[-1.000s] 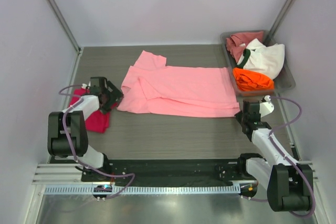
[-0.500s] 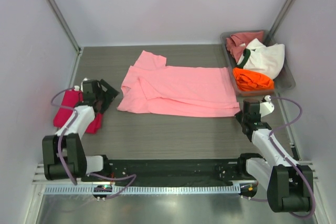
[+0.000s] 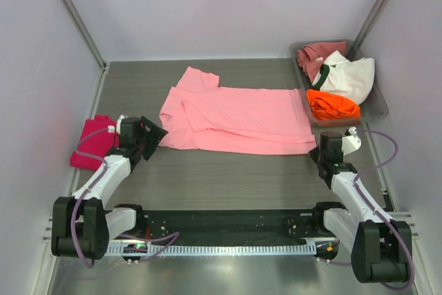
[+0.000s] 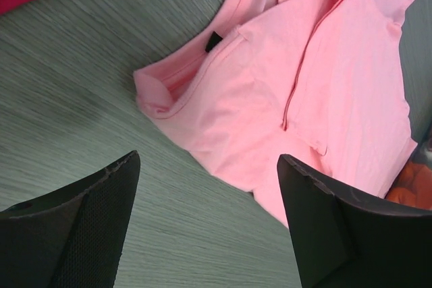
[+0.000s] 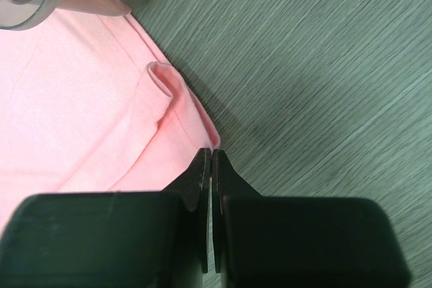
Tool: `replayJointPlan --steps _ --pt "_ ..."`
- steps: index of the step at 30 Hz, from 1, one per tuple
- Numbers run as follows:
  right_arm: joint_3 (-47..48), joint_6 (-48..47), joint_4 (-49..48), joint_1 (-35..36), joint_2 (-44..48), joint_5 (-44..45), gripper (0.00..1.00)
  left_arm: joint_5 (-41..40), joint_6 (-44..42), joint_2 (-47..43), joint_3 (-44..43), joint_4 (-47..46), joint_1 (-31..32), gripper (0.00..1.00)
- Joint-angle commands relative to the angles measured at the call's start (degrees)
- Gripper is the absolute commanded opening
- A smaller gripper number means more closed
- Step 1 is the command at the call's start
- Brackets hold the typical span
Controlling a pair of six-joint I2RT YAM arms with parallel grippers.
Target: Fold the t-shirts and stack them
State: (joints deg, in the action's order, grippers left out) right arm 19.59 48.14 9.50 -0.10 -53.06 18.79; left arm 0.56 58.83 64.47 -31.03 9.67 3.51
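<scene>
A light pink t-shirt (image 3: 235, 119) lies spread across the middle of the table. My left gripper (image 3: 153, 135) is open and empty just left of its near left corner; the left wrist view shows the jaws wide apart (image 4: 206, 166) over bare table, with the shirt (image 4: 324, 65) ahead. My right gripper (image 3: 324, 145) is shut on the shirt's near right hem corner (image 5: 169, 92), its tips (image 5: 212, 153) at the hem edge. A folded magenta-red t-shirt (image 3: 93, 143) lies at the left edge.
A grey tray (image 3: 378, 110) at the back right holds a dusty rose shirt (image 3: 314, 54), a white shirt with dark trim (image 3: 352, 77) and an orange shirt (image 3: 331, 103). White walls close in the table at the left, right and back.
My left gripper has left the magenta-red shirt and swung right toward the pink shirt's near left corner. The magenta-red shirt now lies alone. The right arm has not moved.
</scene>
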Motion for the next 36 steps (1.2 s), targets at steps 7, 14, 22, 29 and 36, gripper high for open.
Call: replayJointPlan --steps 7,14,22,29,36 --pt "-1.23 0.82 -1.76 0.1 3.13 2.31 0.01 -6.79 3.75 4.26 0.79 -7.64 3.08 0.75" --pt "-1.4 1.17 -1.76 0.1 3.22 2.48 0.01 -8.03 5.77 8.47 2.81 -15.02 3.96 0.71" --pt "-1.31 0.73 -1.76 0.1 3.49 2.22 0.01 -11.53 6.74 13.14 2.55 -16.96 4.58 0.48" --pt "-1.49 0.73 -1.24 0.1 4.54 2.31 0.01 -15.05 4.19 13.14 -1.75 -12.14 4.49 0.0" --pt "0.18 1.43 0.69 0.1 5.16 0.2 0.01 -14.19 3.84 9.28 -2.37 -9.06 3.96 0.0"
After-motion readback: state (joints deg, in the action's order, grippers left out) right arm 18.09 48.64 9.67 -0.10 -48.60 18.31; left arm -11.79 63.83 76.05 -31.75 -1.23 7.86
